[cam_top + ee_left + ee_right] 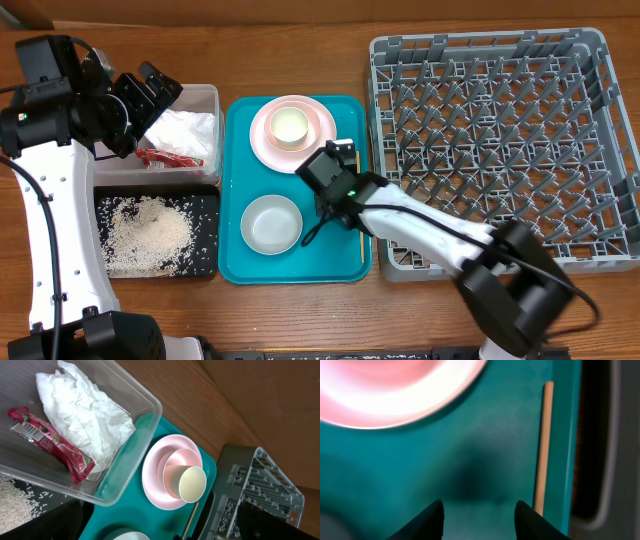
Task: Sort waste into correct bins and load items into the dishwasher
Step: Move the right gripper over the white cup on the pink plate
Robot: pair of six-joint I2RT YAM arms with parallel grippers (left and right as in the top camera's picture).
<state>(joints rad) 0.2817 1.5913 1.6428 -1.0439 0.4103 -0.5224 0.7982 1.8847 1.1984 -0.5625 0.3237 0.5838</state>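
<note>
Far left, the left gripper (150, 92) hangs over the clear tub (205, 95), fingers spread wide and empty; the crumpled napkin (190, 128) and red wrapper (172, 158) lie inside the tub, and the rice (145, 235) sits in the black tray (205, 262) just nearer. On to the teal tray (235, 270): the pink plate (264, 150) at its far end carries the pink bowl and white cup stacked, with the grey-white bowl (271, 223) at the near end. Now the one that matters: the right gripper (480, 519) is low over the tray's bare floor, fingers apart with nothing between them, and the chopstick (543, 445) lies just to its right, hard against the tray's right rim. Its long axis runs near-to-far, parallel to that rim; I can make out only one stick. The right arm is plainly nearer, and I'd judge it needs a short sideways shift right to straddle the stick. The dish rack (490, 40) waits immediately right, holding nothing I can see.
</note>
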